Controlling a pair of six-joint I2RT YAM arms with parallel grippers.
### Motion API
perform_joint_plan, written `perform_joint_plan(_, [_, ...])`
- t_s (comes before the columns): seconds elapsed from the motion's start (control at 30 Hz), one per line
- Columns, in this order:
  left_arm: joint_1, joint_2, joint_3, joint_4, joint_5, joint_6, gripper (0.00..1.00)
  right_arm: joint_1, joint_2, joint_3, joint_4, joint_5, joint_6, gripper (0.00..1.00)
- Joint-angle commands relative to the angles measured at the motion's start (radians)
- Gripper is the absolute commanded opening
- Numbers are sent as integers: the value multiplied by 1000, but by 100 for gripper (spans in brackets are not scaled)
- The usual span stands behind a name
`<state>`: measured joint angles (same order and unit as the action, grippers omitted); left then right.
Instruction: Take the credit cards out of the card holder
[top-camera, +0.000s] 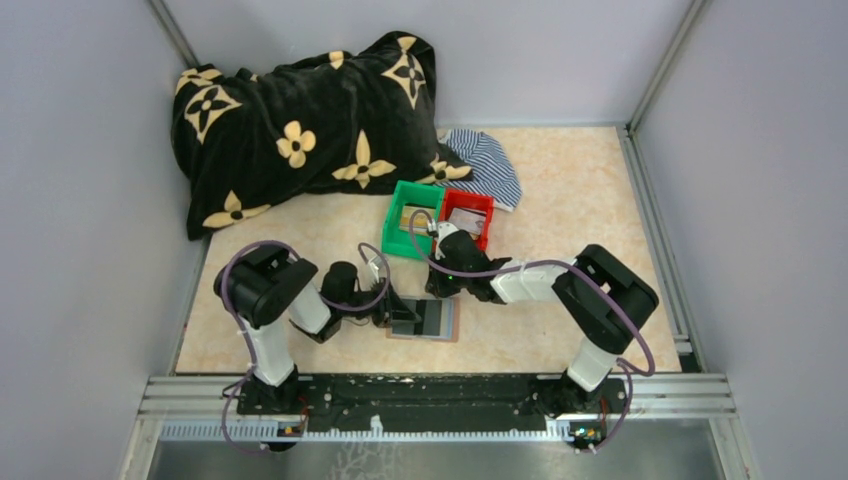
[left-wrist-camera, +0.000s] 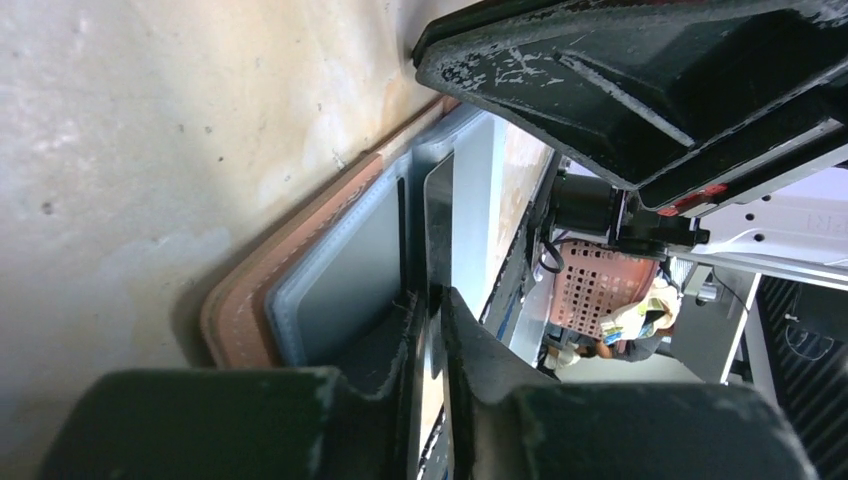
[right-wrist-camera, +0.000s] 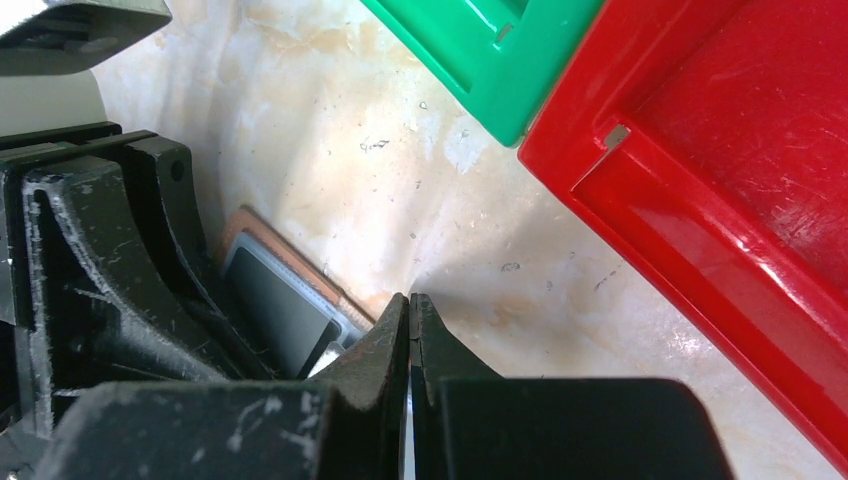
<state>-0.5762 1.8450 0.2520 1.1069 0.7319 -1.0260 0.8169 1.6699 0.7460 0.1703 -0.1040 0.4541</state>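
Observation:
The brown card holder (top-camera: 440, 322) lies open on the table in front of both arms. It shows blue-grey panels in the left wrist view (left-wrist-camera: 340, 270) and the right wrist view (right-wrist-camera: 275, 300). My left gripper (top-camera: 404, 318) is at its middle, shut (left-wrist-camera: 432, 300) on a thin dark leaf standing up from the holder. I cannot tell if that leaf is a flap or a card. My right gripper (top-camera: 445, 290) is shut (right-wrist-camera: 411, 300) just above the table beside the holder's far edge, with nothing showing past its tips. A gold-tan credit card (top-camera: 412, 215) lies in the green bin.
The green bin (top-camera: 400, 240) (right-wrist-camera: 480, 50) and the red bin (top-camera: 484, 205) (right-wrist-camera: 720, 170) stand side by side just beyond the right gripper. A black flowered blanket (top-camera: 300, 130) and a striped cloth (top-camera: 488, 165) lie at the back. Grey walls close in both sides.

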Motion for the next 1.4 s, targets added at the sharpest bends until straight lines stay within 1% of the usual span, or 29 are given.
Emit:
perform_joint_plan(0.0, [-7,48,-25,71,3,-19,9,4,-8,-31,-53,0,-3,0])
perform_joint_plan(0.03, [-7,49,-26,73,0,-19,2,4,-9,-31,-54,1,-2,0])
perform_joint_plan(0.07, [-7,48,-27,73,-2,-17,0,4,-9,-31,-55,1,-2,0])
perform_joint_plan(0.13, [-7,47,-27,70,-6,-14,0,4,-7,-31,-58,1,-2,0])
perform_joint_plan(0.27, [-7,45,-26,61,-5,-5,0,4,-81,-34,-66,10,-8,0])
perform_joint_plan(0.4, [-7,54,-24,62,-7,-4,0,7,-188,-60,-95,59,-15,0])
perform_joint_plan(0.57, [-7,67,-8,58,0,-1,0,13,-332,-140,-109,95,8,0])
perform_joint_plan(0.67, [-7,68,-1,48,-3,2,0,16,-371,-166,-140,95,13,0])
perform_joint_plan(0.77, [-7,71,3,43,-1,5,0,32,-371,-191,-129,84,26,0])
perform_joint_plan(0.93, [-7,66,6,31,-4,9,0,79,-329,-201,-95,73,56,0])
perform_joint_plan(1.0, [-7,59,6,22,-7,13,0,79,-310,-218,-58,55,71,0])
perform_joint_plan(1.37, [-7,7,1,-31,-7,41,0,80,-241,-275,-19,46,90,0])
